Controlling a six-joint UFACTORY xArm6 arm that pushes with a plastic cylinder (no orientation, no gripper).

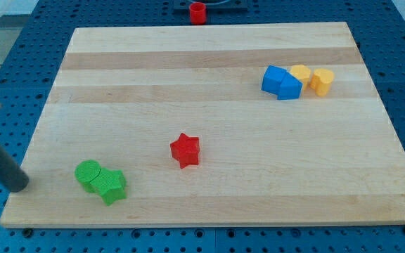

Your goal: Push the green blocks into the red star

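Observation:
The red star [185, 150] lies on the wooden board [209, 63] a little left of the middle, toward the view's bottom. Two green blocks touch each other at the bottom left: a round green block [88, 173] and a green star [112, 186] to its right. My tip [18, 184] is at the board's left edge, well to the left of the green blocks and apart from them. The rod slants up toward the view's left edge.
Two blue blocks sit at the upper right with two yellow blocks touching in a row to their right. A small red cylinder [198, 12] stands off the board at the view's top.

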